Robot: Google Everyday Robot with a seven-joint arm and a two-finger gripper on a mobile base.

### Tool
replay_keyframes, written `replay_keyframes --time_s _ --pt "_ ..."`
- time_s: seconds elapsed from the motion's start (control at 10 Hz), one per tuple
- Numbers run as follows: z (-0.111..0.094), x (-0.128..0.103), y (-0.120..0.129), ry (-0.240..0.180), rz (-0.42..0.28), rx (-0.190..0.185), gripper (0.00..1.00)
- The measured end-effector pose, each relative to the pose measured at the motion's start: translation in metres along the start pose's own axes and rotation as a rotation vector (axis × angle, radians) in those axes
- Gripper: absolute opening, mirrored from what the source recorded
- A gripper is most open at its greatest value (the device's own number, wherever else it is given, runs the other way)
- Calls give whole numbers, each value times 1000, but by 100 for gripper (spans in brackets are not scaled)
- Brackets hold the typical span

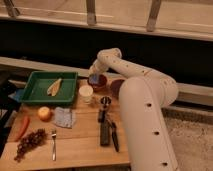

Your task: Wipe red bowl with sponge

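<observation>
Gripper (pixel 94 76) sits over the red bowl (pixel 99 82) on the worktop (pixel 80 142) — holding a bluish sponge (pixel 93 79); finger spread and sponge's long axis cannot be told.

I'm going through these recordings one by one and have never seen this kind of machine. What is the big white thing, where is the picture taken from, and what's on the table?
The big white shape is the robot's single arm, seen from a camera beside it, looking down at a wooden table. The arm bends back to the far side, where its gripper sits over the red bowl, with something bluish, probably the sponge, at its tip. Whether it is actually gripped is too unclear to tell. Also on the table: a green tray, a white cup, an orange fruit, a grey cloth, grapes, a fork and dark utensils.
</observation>
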Motion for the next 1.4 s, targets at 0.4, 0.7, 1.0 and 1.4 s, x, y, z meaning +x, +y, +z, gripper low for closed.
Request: replay_keyframes --time_s 0.4,0.7,1.0,1.4 --pt "-14 11 -21 16 20 55 0" --pt "-10 -11 -33 -10 13 100 0" --pt "-1 -20 -19 -29 -5 65 0" --pt "-5 3 -6 -3 -2 27 0"
